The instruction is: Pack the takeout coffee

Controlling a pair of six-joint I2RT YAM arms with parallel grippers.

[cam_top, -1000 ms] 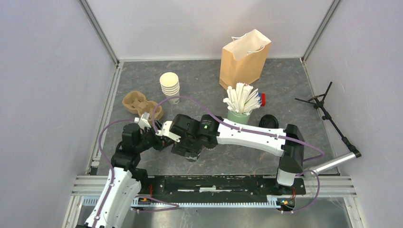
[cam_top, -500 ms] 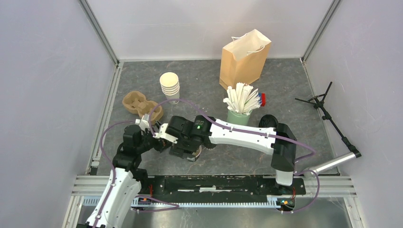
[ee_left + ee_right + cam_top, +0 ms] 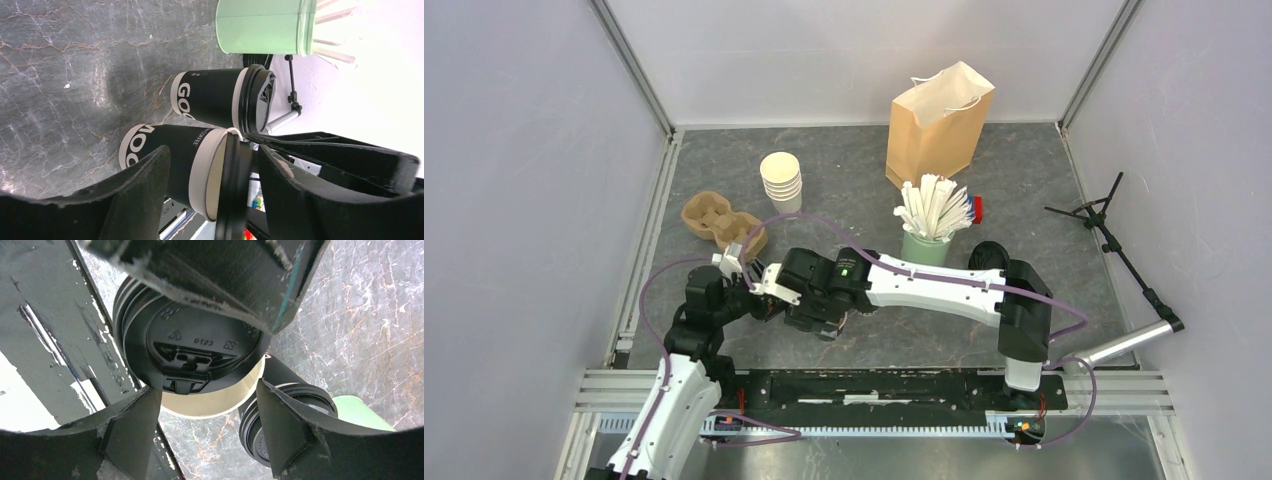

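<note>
You have both grippers at one takeout cup (image 3: 170, 142). It stands on the grey marbled table (image 3: 60, 75) near the front left, well apart from the brown paper bag (image 3: 936, 125) at the back. The cup is black with a cream rim, and its white print reads "OO" in large letters and "COFFEE" in small ones. Your left gripper (image 3: 212, 152) has its jaws wide with this cup between them; whether they press it cannot be told. Your right gripper (image 3: 206, 389) looks down from above, jaws wide on either side of the black lid (image 3: 195, 340). The lid is embossed "0123" and sits askew on the rim; contact there cannot be told either. The second cup (image 3: 210, 100), lidded, reads "GOO" and stands just beside the first, near the green cup (image 3: 260, 25).
</note>
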